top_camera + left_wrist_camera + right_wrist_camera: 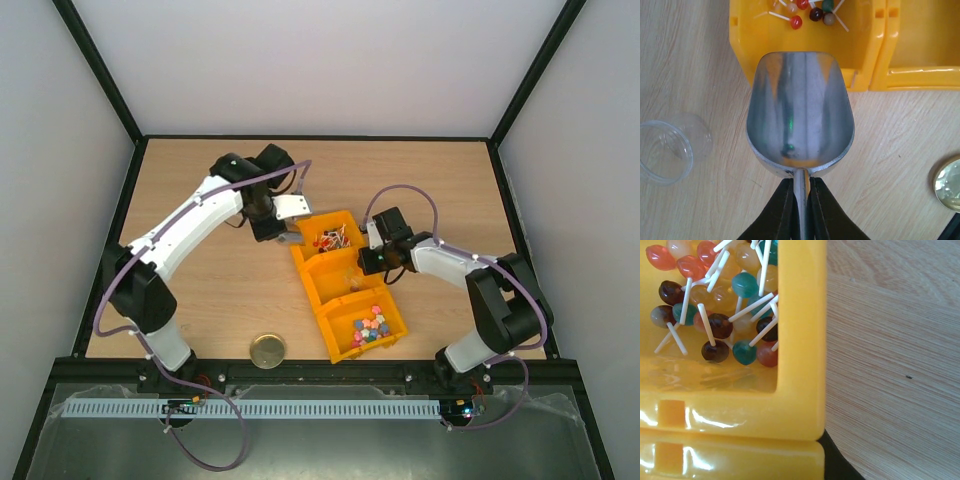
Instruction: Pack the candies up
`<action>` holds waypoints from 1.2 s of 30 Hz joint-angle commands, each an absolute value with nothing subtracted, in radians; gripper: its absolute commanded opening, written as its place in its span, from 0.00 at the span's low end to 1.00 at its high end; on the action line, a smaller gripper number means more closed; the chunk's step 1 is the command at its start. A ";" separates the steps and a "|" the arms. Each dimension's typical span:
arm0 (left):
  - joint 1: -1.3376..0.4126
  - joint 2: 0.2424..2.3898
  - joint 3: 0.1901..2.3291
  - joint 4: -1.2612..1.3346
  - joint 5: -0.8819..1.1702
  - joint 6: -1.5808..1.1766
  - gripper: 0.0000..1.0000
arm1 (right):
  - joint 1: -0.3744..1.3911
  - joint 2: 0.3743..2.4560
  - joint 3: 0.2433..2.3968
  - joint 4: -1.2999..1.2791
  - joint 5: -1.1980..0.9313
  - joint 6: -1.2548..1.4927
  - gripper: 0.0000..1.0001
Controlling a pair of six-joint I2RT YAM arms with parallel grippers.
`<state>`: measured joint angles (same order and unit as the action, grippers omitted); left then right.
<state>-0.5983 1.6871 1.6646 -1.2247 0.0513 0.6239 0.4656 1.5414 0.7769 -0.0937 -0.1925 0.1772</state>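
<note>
The candies lie in two of three yellow bins in a row. Reddish, white and dark lollipop candies (330, 238) fill the far bin (345, 217) and also show in the left wrist view (796, 22) and the right wrist view (720, 325). Bright pink, blue and yellow lumps (368, 328) sit in the near bin. My left gripper (801, 187) is shut on the handle of the empty silver scoop (800, 110), its mouth at the far bin's wall (742, 45). My right gripper (378, 258) is at that bin's right corner; one black finger (837, 465) presses its outer wall (800, 340), the other is hidden.
A clear plastic cup (665, 150) lies on the table left of the scoop. The round gold lid (267, 350) rests near the front edge and also shows in the left wrist view (949, 185). The middle bin (340, 275) holds no candies that I can see.
</note>
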 commanded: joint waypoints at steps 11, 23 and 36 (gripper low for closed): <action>-0.629 1.879 1.734 -1.213 -0.014 0.584 0.02 | 0.485 1.525 0.789 -0.063 -0.130 0.134 0.01; -0.646 1.973 1.746 -1.217 -0.076 0.565 0.02 | 0.522 1.532 0.813 -0.070 -0.090 0.107 0.01; -0.636 1.897 1.441 -0.918 0.013 0.543 0.02 | 0.525 1.533 0.808 -0.048 -0.157 0.078 0.01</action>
<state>-0.6445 1.8889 1.5398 -0.9741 0.0101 0.5632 0.5232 1.5368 0.7940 -0.1303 -0.1108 0.1352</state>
